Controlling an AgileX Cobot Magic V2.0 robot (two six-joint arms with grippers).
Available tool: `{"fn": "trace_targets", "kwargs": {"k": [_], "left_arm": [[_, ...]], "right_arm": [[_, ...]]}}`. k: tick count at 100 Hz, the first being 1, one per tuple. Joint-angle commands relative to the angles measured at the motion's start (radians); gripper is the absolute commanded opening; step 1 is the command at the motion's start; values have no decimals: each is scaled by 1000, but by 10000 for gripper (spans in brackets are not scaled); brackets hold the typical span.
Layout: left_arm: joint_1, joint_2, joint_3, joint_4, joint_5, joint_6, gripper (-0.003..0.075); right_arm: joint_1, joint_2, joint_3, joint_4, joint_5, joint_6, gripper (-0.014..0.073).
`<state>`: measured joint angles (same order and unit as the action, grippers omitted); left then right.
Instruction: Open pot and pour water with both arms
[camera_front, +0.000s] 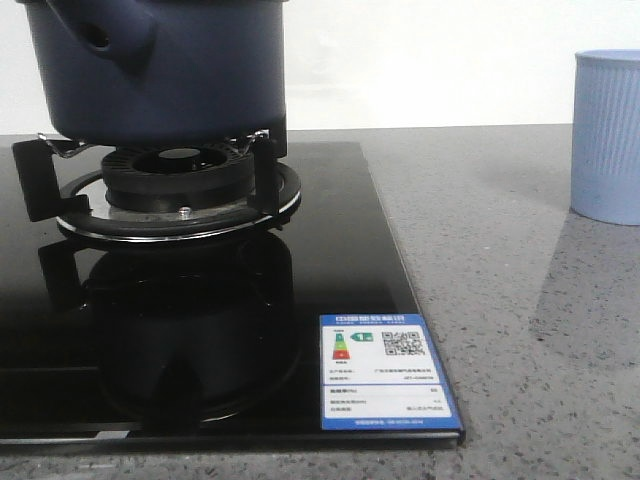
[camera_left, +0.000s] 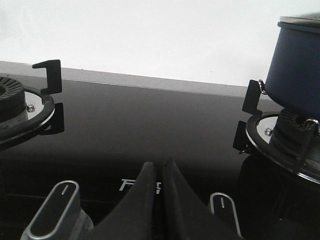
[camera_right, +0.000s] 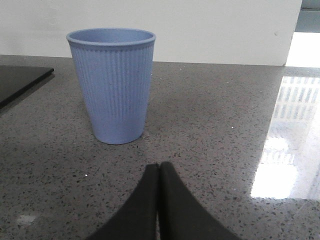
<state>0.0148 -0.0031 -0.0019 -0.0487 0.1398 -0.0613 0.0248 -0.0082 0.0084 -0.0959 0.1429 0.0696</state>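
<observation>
Front camera sits low, near counter level, facing forward; I get the pot (camera_front: 160, 65) close up on its burner (camera_front: 180, 185), cropped at the top, and the pale blue cup (camera_front: 607, 135) cut off at the right edge. My left wrist camera looks low across the black glass hob (camera_left: 135, 125), its own fingers (camera_left: 145, 200) in the foreground; it shares the pot (camera_left: 295, 70) and burner with front. My right wrist camera skims the speckled counter (camera_right: 215, 125), facing the cup (camera_right: 112, 85) nearby, also shared with front.
</observation>
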Motion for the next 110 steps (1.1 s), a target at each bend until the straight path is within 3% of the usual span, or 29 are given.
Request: {"fn": "trace_targets", "kwargs": {"k": [1,73,110], "left_arm": [[0,-24,14,-8,-76,-11,-16],[0,-24,14,-8,-76,-11,-16],[0,-24,14,-39,-77,-11,-16]], "right_arm": [[-5,-22,18,-8,-74,-10,-61],[-5,-22,18,-8,-74,-10,-61],[-5,-22,18,5,-143,-10,-61]]}}
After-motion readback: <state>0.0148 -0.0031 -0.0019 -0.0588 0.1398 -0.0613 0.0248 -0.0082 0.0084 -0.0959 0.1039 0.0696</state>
